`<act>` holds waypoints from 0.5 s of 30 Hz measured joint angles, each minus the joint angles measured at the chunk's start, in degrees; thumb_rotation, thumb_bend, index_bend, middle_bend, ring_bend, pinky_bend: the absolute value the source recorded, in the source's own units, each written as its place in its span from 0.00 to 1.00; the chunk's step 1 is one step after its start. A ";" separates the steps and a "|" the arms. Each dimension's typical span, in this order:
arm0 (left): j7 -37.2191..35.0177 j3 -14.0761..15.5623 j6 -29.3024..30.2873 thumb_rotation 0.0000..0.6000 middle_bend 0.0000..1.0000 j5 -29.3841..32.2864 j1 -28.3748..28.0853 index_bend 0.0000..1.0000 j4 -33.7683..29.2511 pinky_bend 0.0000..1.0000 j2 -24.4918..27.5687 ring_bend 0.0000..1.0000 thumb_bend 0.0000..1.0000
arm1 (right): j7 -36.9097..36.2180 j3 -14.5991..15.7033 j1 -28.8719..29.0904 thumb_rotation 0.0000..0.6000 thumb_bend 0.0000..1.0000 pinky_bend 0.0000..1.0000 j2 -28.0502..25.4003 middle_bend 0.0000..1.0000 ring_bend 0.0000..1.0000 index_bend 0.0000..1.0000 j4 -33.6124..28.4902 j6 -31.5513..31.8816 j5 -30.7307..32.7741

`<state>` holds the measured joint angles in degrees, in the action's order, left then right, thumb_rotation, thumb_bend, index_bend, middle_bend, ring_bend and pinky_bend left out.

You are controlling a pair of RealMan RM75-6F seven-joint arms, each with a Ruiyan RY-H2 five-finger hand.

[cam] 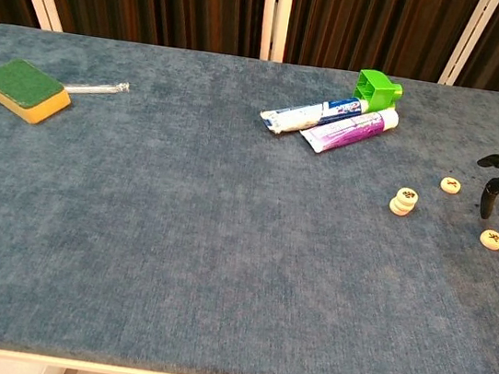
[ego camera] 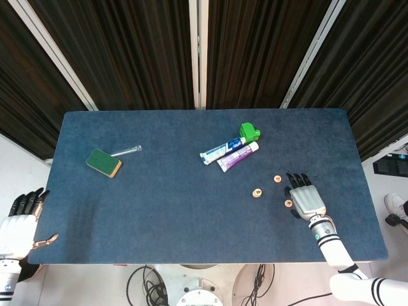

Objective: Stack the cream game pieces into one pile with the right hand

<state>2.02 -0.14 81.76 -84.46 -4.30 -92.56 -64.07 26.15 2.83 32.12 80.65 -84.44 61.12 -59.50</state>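
1. Each cream piece carries a dark mark, too small to read; the print on the two tubes (cam: pixel 329 116) is also illegible.
2. The pile (cam: pixel 404 201) stands right of the table's middle; two loose pieces (cam: pixel 451 185) (cam: pixel 492 239) lie to its right.
3. The right hand (ego camera: pixel 306 197) hovers palm down, fingers spread, holding nothing, just beside the nearer piece.
4. The left hand (ego camera: pixel 18 223) hangs off the table's edge, fingers apart.

1 small pile (cam: pixel 404 201) + 2 loose cream pieces (cam: pixel 451 185); 2 toothpaste tubes (cam: pixel 308 114); 1 sponge (cam: pixel 24 88).
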 measured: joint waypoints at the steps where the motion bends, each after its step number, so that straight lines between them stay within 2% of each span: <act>1: 0.03 -0.01 -0.04 1.00 0.00 0.02 -0.02 0.00 -0.01 0.00 -0.01 0.00 0.12 | -0.01 -0.20 -0.15 1.00 0.17 0.00 0.18 0.03 0.00 0.42 0.35 -0.08 -0.04; 5: 0.08 -0.01 -0.19 1.00 0.00 0.15 -0.06 0.00 -0.04 0.00 0.04 0.00 0.12 | 0.27 -0.72 -0.45 1.00 0.23 0.00 0.64 0.03 0.00 0.42 1.10 -0.92 0.15; 15: 0.14 -0.17 -0.50 1.00 0.00 0.34 -0.30 0.00 -0.17 0.00 0.23 0.00 0.12 | 1.04 -1.97 -0.80 1.00 0.23 0.00 1.53 0.04 0.00 0.43 2.40 -2.82 0.50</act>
<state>2.16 -0.30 81.26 -84.13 -4.61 -92.73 -63.83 27.19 0.86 31.31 82.18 -82.04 58.31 -59.01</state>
